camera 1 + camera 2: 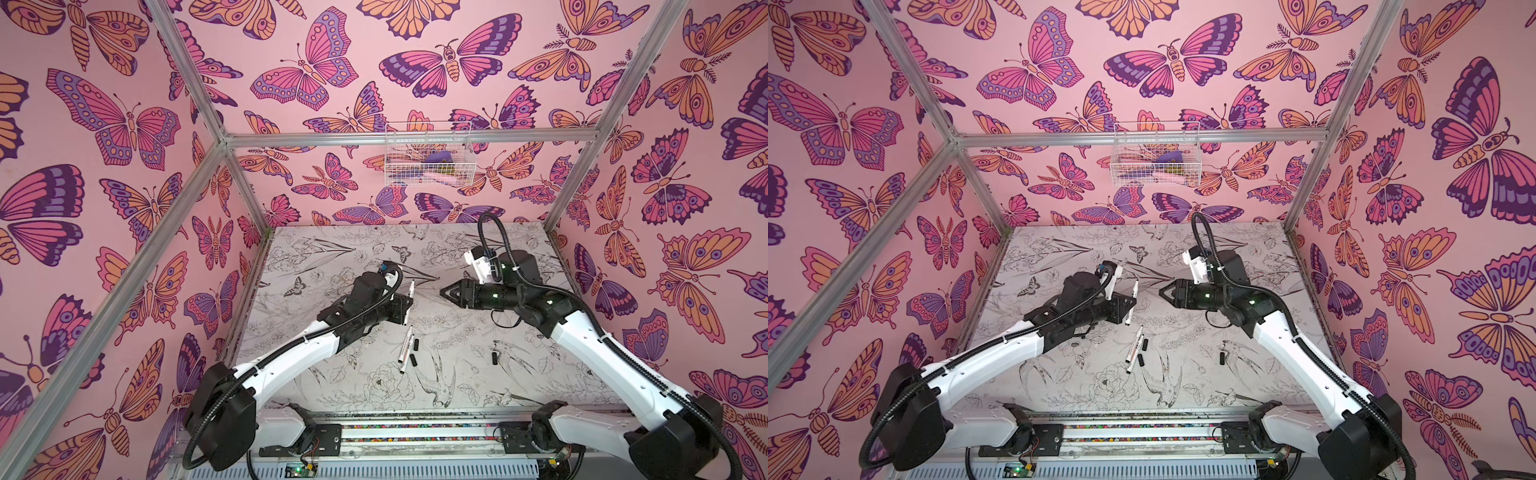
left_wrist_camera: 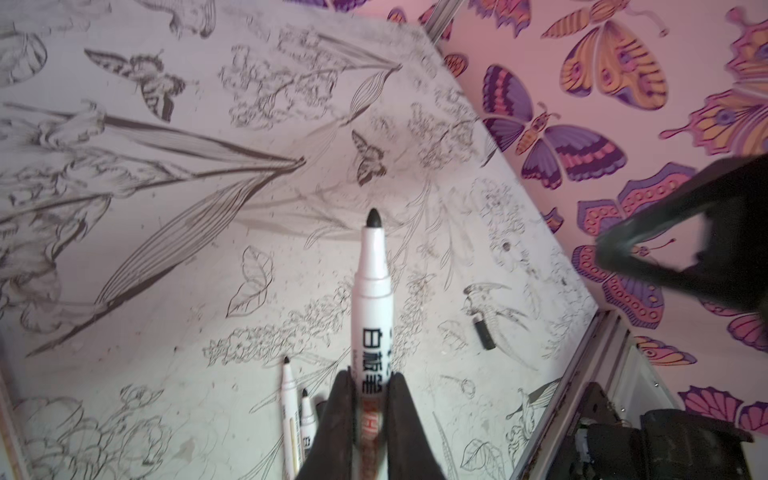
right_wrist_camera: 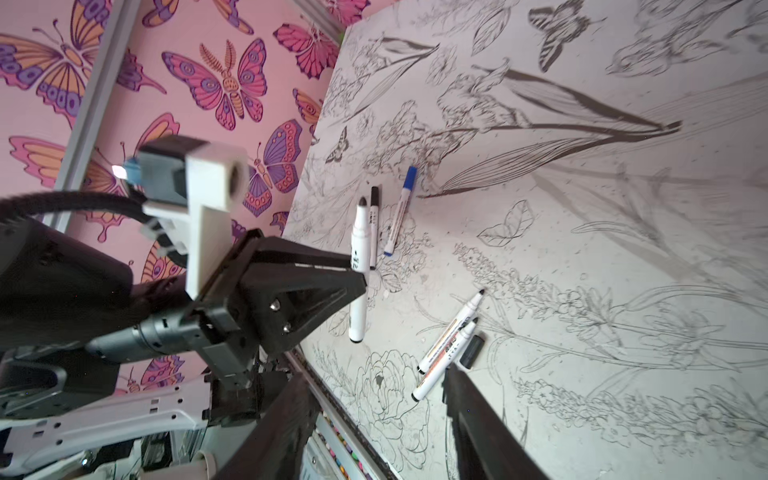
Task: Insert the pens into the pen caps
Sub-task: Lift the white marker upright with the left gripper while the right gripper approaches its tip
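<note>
the floral-printed table (image 1: 457,386) held everything. above its middle the left gripper (image 2: 371,378) was clamped on the white barrel of an uncapped pen (image 2: 371,291), its dark tip bare and well clear of the fingers. the right gripper (image 3: 376,374) faced it from near, fingers spread with nothing between them. two loose pens (image 1: 406,350) lay side by side on the table nearer the robot's base, both uncapped. beyond the left gripper lay a blue-capped pen (image 3: 399,212) and a black-capped pen (image 3: 373,224). two black caps (image 1: 417,344) lay just beside the loose pens, and a third black cap (image 1: 494,357) lay well apart to their right.
</note>
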### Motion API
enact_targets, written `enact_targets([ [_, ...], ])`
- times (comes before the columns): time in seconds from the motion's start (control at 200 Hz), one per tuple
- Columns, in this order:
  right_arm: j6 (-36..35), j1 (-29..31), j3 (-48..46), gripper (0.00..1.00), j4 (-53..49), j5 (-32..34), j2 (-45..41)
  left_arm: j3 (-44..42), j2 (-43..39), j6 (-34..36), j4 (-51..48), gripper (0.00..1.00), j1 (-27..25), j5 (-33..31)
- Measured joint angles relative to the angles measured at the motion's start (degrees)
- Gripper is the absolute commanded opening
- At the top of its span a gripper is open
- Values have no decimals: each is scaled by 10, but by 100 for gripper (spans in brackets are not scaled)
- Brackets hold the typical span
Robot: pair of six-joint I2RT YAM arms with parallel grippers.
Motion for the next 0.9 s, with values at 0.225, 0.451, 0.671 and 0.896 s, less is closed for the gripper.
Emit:
enact_targets([
  [0.225, 23, 38, 0, 55, 57, 2, 35, -35, -12, -3, 52, 0, -16, 11],
  [0.451, 25, 44, 11, 52, 73, 5, 80, -37, -31, -3, 77, 0, -23, 13],
  [0.671, 27, 45, 19, 50, 93, 5, 91, -40, -34, -3, 82, 0, -27, 21],
  [0.896, 36, 49, 31, 43, 108, 5, 104, -41, -34, -3, 83, 0, -31, 26],
])
